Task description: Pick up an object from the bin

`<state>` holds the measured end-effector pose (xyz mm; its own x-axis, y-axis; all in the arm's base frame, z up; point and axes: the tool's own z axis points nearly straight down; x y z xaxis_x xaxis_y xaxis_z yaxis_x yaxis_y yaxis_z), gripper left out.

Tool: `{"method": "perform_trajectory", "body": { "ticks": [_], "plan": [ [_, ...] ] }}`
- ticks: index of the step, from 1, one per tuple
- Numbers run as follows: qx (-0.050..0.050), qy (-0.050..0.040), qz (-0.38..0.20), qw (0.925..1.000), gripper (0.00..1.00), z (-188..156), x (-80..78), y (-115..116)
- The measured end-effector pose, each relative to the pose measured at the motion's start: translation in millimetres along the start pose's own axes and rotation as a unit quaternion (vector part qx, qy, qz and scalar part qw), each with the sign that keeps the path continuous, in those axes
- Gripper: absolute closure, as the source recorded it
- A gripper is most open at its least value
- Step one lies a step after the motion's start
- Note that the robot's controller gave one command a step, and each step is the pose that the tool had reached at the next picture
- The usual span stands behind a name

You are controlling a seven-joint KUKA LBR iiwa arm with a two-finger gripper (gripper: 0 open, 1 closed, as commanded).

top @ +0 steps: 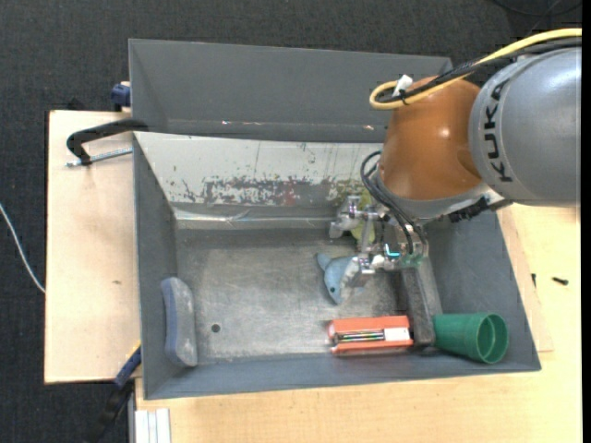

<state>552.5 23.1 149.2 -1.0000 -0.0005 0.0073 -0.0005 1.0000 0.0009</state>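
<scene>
Jaws: you cannot tell if the gripper is open or closed
Nearest: small blue piece just beside the jaws; centre over it
Avoid: orange box near them

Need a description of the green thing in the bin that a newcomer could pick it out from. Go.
Start at the grey metal bin and go to its corner at the view's lower right. There a green cup lies on its side, wide end toward the right wall, next to a dark grey bar and an orange and white flat box. It is the only green, cone-shaped thing there.
</scene>
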Motion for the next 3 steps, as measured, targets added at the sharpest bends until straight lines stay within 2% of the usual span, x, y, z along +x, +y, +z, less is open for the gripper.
{"method": "perform_trajectory", "body": {
  "ticks": [1, 2, 3],
  "plan": [
    [0.000, -0.0034, 0.000, 1.0000, 0.00, -4, -1.1, 0],
    [-0.001, -0.0043, -0.025, 0.9997, 1.00, 71, -29.6, -20],
    [-0.001, -0.0043, -0.025, 0.9997, 1.00, 71, -29.6, -20]
  ]
}}
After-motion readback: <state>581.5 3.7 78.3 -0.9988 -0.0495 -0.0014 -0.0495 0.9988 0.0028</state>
